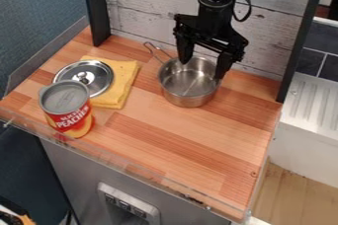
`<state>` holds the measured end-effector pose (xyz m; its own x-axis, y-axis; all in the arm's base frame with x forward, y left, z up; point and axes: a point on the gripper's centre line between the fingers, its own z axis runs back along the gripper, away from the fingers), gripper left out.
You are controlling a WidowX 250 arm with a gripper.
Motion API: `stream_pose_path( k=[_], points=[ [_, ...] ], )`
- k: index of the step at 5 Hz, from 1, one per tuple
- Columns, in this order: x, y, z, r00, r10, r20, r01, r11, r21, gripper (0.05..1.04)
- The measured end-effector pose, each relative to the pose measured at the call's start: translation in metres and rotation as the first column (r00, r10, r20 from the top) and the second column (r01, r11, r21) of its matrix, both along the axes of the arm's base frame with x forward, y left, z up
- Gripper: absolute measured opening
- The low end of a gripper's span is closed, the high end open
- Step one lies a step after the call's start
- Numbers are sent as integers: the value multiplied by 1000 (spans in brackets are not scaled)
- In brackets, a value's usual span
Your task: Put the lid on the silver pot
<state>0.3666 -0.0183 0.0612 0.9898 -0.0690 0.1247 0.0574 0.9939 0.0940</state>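
Above the bench (pixel 172 142), I should raise my spread end effector (pixel 202 68), then descend squarely over the lid knob (pixel 83 76), frame left.

Wide lane over the counter (pixel 191 140), from four o'clock of the pot (pixel 188 98) round to seven; tall can (pixel 64 113) crowding the lid (pixel 100 78) at seven; handle (pixel 147 45) jutting toward eleven; planked wall (pixel 148 9) blocking twelve.

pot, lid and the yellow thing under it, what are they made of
The pot looks like metal, probably stainless steel: silvery with soft reflections. The lid seems polished metal, with bright glints. The yellow thing is likely cloth, matte and folded.
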Motion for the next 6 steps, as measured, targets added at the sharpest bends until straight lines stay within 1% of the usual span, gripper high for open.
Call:
stream_pose_path(
  k=[1,2,3,4,5,6],
  points=[
    [-3,0,-12,999,2,-35,-2,1000,-1,1001],
    [-6,19,-17,996,65,-52,-66,998,-14,1001],
    [-9,48,-16,987,149,-68,-150,989,-16,1001],
    [-10,73,-10,978,204,-45,-205,979,-20,1001],
    [-16,112,-7,974,228,-10,-229,973,-20,1001],
    [-30,147,-11,965,262,-18,-262,965,-14,1001]
  ],
)
